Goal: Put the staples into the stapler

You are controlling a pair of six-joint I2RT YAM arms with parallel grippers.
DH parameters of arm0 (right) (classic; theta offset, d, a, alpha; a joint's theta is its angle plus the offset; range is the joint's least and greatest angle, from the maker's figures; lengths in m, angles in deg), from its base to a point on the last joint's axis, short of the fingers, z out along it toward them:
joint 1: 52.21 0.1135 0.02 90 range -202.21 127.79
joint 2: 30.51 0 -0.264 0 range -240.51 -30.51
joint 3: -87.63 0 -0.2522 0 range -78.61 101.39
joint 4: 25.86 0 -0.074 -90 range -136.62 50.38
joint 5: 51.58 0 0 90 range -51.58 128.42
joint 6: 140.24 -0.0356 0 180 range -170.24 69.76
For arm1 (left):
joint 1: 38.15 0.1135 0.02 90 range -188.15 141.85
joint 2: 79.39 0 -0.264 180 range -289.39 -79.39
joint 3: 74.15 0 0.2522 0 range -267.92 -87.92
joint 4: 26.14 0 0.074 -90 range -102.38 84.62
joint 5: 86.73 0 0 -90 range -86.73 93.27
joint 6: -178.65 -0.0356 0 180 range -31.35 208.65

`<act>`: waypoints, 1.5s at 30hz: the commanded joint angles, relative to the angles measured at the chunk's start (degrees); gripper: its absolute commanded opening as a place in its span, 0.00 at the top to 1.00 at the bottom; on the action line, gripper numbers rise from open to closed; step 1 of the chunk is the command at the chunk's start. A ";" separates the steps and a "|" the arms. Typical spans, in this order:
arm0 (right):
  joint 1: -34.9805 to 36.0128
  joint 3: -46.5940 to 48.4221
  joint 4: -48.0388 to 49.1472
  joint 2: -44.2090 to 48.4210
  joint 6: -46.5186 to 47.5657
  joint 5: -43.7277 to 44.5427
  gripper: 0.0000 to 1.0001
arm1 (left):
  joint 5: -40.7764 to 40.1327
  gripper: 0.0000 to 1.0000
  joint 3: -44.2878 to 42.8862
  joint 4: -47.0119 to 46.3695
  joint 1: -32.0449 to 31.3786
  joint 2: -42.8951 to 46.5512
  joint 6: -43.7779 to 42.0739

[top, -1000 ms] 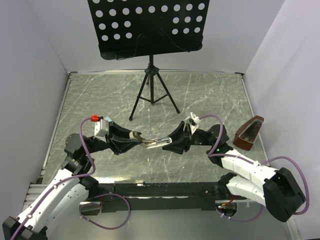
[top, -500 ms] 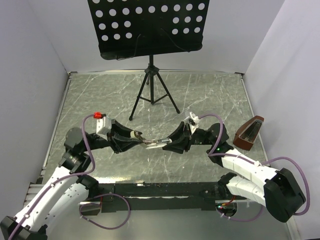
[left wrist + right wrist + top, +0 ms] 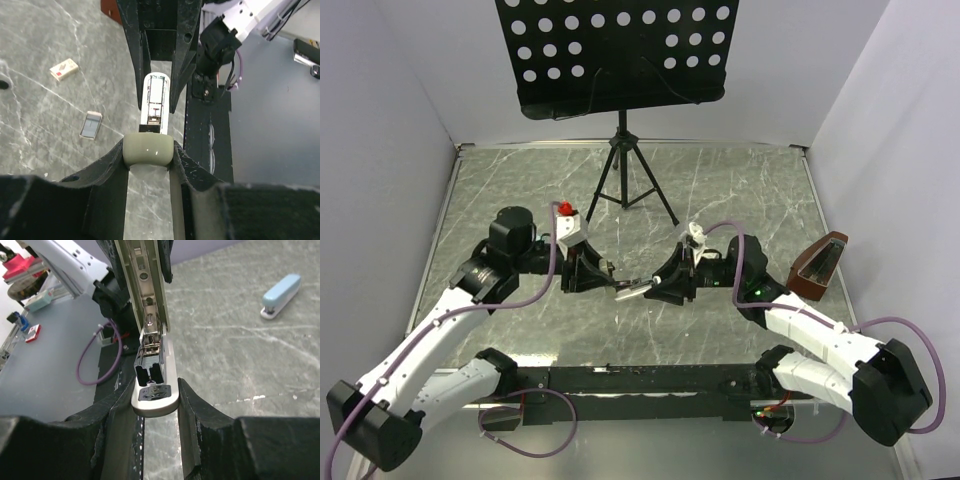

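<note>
A pale grey-white stapler hangs above the table, held between my two grippers. My left gripper is shut on its rounded end. My right gripper is shut on its base end. The stapler is hinged open, with its metal magazine exposed. In the left wrist view the staples lie on the table to the left: a tiny white-and-tan box and a flat silvery-grey strip. In the top view both are hidden.
A black music stand on a tripod stands at the back middle. A dark red-brown wedge-shaped object sits at the right edge. A light blue stapler lies on the marble table in the right wrist view.
My left arm has swung up and to the right, its elbow now higher and its wrist closer to the middle. The stapler stays gripped between both grippers and has shifted little.
</note>
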 commanded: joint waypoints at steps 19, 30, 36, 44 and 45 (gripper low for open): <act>2.08 4.95 -1.64 -5.52 5.17 1.01 1.00 | -12.09 0.84 -11.58 5.93 -16.05 -16.70 -4.55; 4.19 4.95 1.60 -8.42 3.68 1.27 1.00 | -14.55 0.45 -12.29 7.69 -16.66 -16.61 -5.34; 4.45 4.69 3.02 -9.65 2.88 2.85 1.00 | -16.04 0.36 -11.59 6.91 -16.66 -14.96 -3.67; 4.71 1.00 17.42 -14.92 -3.44 4.53 1.00 | -35.35 0.01 -6.93 1.20 -16.58 -4.14 3.78; 4.89 0.82 18.65 -16.23 -3.80 4.61 1.00 | -36.86 0.00 -5.45 0.06 -16.58 -2.13 4.41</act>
